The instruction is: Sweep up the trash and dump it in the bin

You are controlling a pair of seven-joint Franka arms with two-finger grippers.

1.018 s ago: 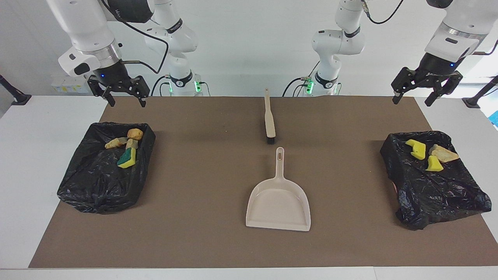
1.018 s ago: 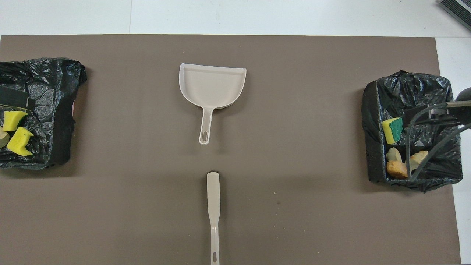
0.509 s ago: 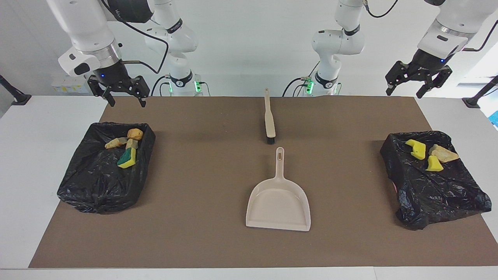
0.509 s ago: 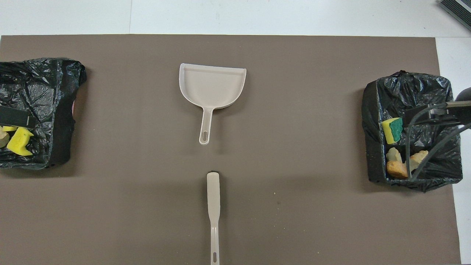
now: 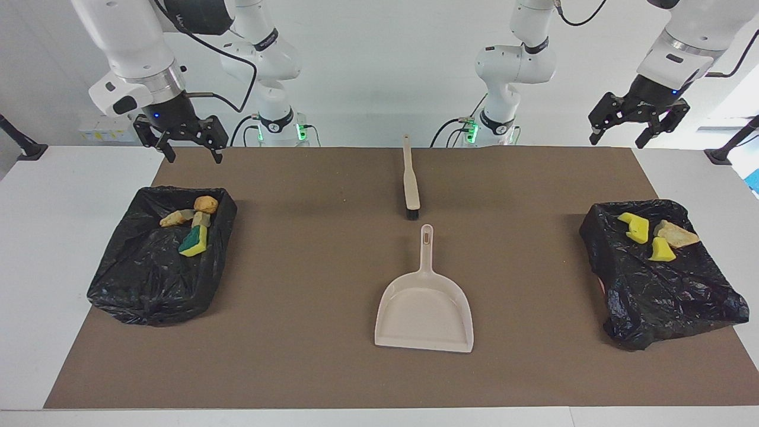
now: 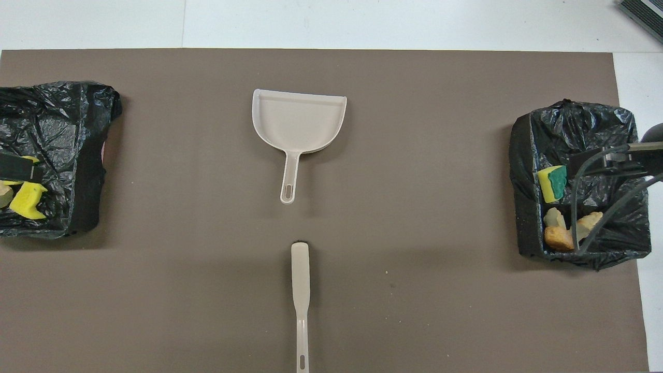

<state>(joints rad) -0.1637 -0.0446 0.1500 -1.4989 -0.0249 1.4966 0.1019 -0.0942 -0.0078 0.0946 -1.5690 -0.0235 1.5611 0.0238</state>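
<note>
Judging from how things lie, the sweeping looks finished: all seven bits of trash sit inside two black-lined bins, while the dustpan (image 5: 424, 311) and the brush (image 5: 410, 182) lie unheld in the middle of the desk (image 5: 308, 267), brush nearer the robots, as if set down once no longer needed. Both arms hang raised above the two bins, each with its fingers spread wide and holding nothing, which reads as a rest pose. The right gripper (image 5: 188, 151) hovers high above the bin at the right arm's end (image 5: 154, 279); below and slightly ahead of its fingers lie two bread-like pieces (image 5: 204, 204), a pale chunk and a green-sided sponge (image 5: 194, 241). The left gripper (image 5: 619, 139) hangs higher, over the bin at the left arm's end (image 5: 664, 296); well below its fingers rest two yellow sponge chunks (image 5: 635, 228) and one bread piece (image 5: 676, 234).
</note>
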